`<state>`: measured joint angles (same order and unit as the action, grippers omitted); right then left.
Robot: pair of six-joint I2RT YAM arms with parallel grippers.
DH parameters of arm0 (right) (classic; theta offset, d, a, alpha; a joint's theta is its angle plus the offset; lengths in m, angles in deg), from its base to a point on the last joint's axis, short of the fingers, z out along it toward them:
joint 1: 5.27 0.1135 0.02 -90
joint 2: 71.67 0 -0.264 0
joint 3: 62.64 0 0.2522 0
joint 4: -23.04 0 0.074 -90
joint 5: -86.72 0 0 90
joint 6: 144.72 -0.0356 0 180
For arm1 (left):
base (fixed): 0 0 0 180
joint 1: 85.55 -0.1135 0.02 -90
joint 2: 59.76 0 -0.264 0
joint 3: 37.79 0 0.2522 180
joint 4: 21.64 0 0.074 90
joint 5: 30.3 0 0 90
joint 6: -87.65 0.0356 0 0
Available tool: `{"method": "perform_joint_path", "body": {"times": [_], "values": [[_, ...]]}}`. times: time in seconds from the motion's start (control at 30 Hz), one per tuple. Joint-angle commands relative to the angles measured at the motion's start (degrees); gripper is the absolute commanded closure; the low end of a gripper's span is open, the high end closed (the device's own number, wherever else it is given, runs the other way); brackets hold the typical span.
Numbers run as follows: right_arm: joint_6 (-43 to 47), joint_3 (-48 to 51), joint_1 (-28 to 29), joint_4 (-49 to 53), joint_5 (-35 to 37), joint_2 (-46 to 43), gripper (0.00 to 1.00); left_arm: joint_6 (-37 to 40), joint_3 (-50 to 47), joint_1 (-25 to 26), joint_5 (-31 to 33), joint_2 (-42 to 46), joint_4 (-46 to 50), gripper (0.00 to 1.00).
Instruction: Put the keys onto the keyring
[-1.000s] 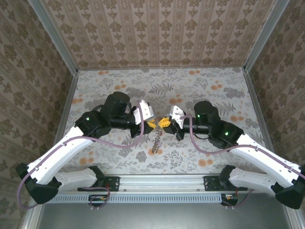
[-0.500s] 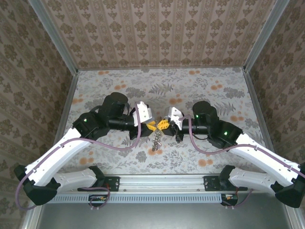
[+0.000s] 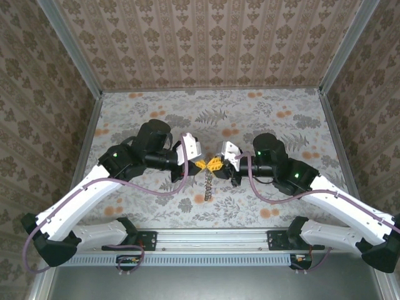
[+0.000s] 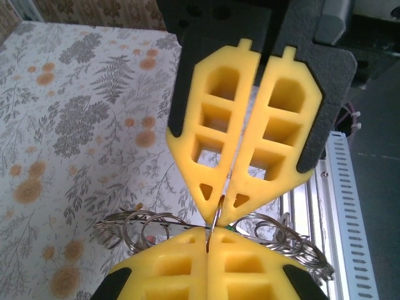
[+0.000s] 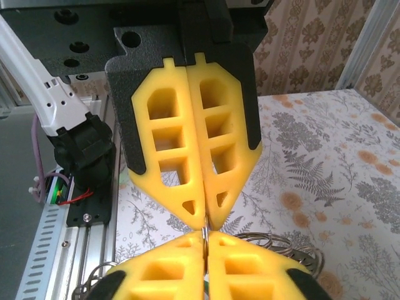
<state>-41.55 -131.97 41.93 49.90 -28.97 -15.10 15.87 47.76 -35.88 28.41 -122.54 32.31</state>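
We find the keyring (image 3: 207, 181) at centre frame in the top view, hanging toward the bench (image 3: 281, 125) between the two arms. The left gripper (image 4: 220, 209) and right gripper (image 5: 204, 220) meet tip to tip, each with jaws together, clamped on its thin wire edge. We judge it light, springy, slick metal. It is best held at the rim, close to the tips.
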Motion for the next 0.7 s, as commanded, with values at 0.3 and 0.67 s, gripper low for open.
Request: {"method": "perform_joint_path", "body": {"times": [0.3,0.67], "values": [[-4.2,3.5,0.5,-5.7,-0.2,-2.8,0.78,-9.8,-8.1,-5.9,-12.0,8.5,-18.1,1.00],[-4.9,4.4,0.2,-11.5,1.9,-3.4,0.85,-12.6,-10.5,-6.3,-14.5,9.9,-22.4,1.00]]}}
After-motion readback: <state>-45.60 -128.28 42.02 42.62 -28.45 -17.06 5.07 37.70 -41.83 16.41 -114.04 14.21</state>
